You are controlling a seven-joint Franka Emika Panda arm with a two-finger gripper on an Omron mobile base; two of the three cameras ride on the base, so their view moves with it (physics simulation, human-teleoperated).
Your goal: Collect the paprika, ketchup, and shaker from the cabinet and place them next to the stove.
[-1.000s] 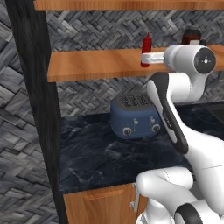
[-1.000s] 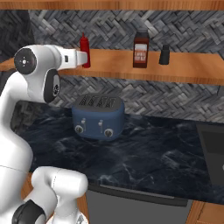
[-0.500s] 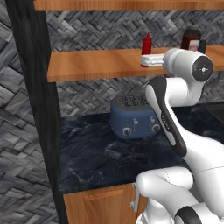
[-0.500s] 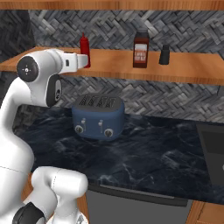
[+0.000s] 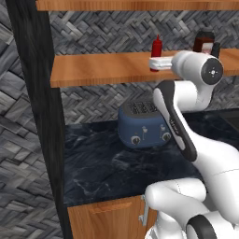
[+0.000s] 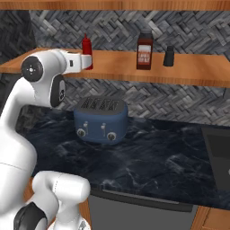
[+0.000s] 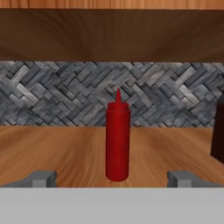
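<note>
The ketchup point(image 7: 117, 140) is a slim red bottle standing upright on the cabinet's point(image 5: 102, 67) orange-brown shelf board. It stands just beyond and midway between the open fingertips of my gripper point(image 7: 113, 179), untouched. My gripper point(image 5: 158, 62) is level with the shelf's front edge, right before the ketchup point(image 5: 157, 47), and my gripper point(image 6: 88, 60) likewise sits in front of the ketchup point(image 6: 86, 47) in the right base view. Further right on the same board stand the paprika point(image 6: 144, 50) and the small dark shaker point(image 6: 169, 56). The stove point(image 6: 218, 155) shows at the counter's right edge.
A blue toaster point(image 5: 142, 123) sits on the dark marble counter point(image 6: 157, 157) under the shelf. The cabinet's tall black side panel point(image 5: 37, 93) closes off the left. Another shelf board point(image 7: 109, 35) hangs close above the ketchup.
The arm's big wrist joint has sunk slightly. The hand stays at the shelf edge in front of the ketchup, jaws still wide.
</note>
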